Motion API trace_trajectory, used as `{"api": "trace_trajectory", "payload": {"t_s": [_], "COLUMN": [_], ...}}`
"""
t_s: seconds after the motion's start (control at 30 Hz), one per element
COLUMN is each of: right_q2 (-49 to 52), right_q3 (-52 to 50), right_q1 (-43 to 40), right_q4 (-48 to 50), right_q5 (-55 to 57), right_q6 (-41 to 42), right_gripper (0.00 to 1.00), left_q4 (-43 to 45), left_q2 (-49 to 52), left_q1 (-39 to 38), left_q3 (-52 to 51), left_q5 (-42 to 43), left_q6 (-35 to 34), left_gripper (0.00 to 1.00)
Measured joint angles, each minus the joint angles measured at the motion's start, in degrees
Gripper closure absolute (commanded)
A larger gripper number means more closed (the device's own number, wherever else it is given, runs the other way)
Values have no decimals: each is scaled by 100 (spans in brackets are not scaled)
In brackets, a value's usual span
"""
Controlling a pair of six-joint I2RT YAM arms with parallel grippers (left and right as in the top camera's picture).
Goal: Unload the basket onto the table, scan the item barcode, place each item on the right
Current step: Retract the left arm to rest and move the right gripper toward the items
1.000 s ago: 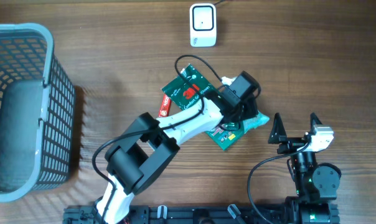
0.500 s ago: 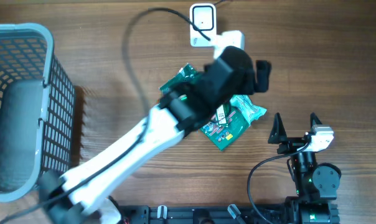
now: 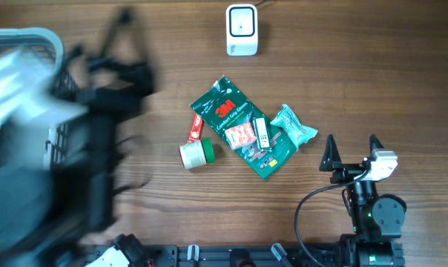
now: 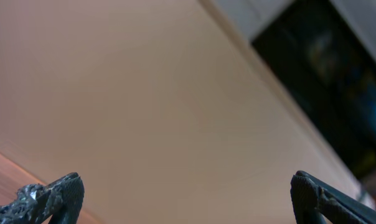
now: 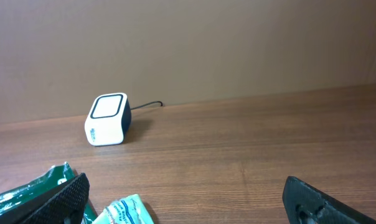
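Lettering "3M" marks the green packet point(image 3: 235, 119) ahead-left of the right jaws; left jaws and right jaws stand wide.

- The left arm point(image 3: 98, 126) is a blurred smear across the left of the overhead view; its outline and joints cannot be made out.
- The basket point(image 3: 27, 37) is cut by the left edge and largely hidden behind that smear. A pale blur point(image 3: 20, 89) over it cannot be identified.
- The left gripper point(image 4: 188, 202) shows only two fingertips point(image 4: 48, 196) in its wrist view, cut by the lower edge. A dark area point(image 4: 325, 74) at top right is too blurred to identify.
- The green packet point(image 3: 239, 126) carries large "3M" lettering, readable from overhead. In the right wrist view the bottom edge cuts it off, and also the teal packet point(image 5: 122, 213) beside it.
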Motion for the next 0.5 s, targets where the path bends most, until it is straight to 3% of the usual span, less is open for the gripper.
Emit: {"api": "trace_trajectory", "payload": {"t_s": [0.27, 0.4, 0.5], "right_q2": [0, 0, 0], "right_q3": [0, 0, 0], "right_q1": [-2, 0, 0], "right_q4": [0, 0, 0], "right_q5": [0, 0, 0], "right_q6": [0, 0, 0], "right_gripper": [0, 0, 0], "left_q4": [-522, -1058, -850], "left_q2": [-988, -1021, -994], "left_q1": [11, 11, 11], "left_q3": [26, 24, 13], "left_q5": [-1801, -1954, -1891], "left_q6": [671, 1239, 1429], "left_gripper": [0, 0, 0]}}
